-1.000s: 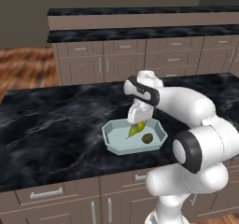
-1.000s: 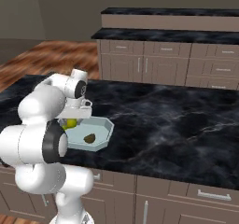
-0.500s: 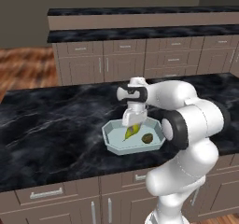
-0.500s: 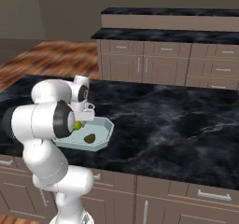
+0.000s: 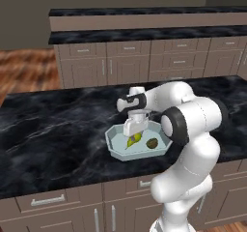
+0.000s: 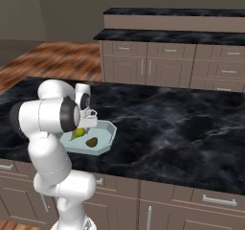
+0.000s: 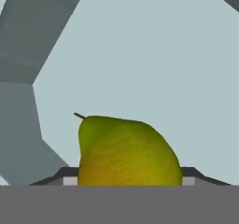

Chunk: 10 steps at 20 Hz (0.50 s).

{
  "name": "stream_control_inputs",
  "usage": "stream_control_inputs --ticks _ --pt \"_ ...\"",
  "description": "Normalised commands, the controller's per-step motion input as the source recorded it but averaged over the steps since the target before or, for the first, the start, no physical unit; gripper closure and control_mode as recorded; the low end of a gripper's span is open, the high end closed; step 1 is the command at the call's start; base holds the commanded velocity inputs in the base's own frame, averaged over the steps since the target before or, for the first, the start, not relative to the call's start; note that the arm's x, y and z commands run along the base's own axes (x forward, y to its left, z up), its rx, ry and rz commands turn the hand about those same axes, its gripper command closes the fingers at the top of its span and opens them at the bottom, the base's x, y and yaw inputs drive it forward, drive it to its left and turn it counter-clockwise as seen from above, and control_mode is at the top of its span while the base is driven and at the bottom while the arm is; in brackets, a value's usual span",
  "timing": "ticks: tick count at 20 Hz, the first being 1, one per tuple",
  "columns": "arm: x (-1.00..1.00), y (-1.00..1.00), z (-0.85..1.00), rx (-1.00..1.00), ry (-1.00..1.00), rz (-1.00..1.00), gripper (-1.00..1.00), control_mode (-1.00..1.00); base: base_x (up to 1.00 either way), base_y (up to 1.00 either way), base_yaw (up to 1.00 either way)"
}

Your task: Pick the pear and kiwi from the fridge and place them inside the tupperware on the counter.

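**Pear in the tool's grip over the tupperware, kiwi already inside**

The surface [image 5: 58,129], a glossy black marble top with white veins, runs across the middle of both base views, over beige-brown cabinets [image 5: 53,204] with silver handles. A second run of the same cabinets [image 6: 158,68] stands along the back, in the upper part of each frame.

The white arm [image 5: 193,129] bends over from the lower right of the left base view to the centre of the frame.

The tupperware [image 5: 116,149], pale blue-grey with cut corners, sits on the surface at the centre of the left base view and left of centre in the right base view.

The tool [image 5: 132,135] points down into it, nearly closed on the yellow-green pear [image 5: 133,139], which the hand view shows at its lower centre, stem towards the upper left, between the two tips, above the container's pale floor.

The brown kiwi [image 5: 152,142] lies on the tupperware floor just right of the pear, apart from it.
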Motion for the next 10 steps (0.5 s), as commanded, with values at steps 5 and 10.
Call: stream_control_inputs --ticks 5,10 --pt "0.00 0.11 -0.33 -0.09 -0.13 0.00 -1.00 -1.00 0.00 0.00 0.00" --pt "-0.05 0.01 -0.07 0.00 -0.24 0.00 -1.00 -1.00 0.00 0.00 0.00"
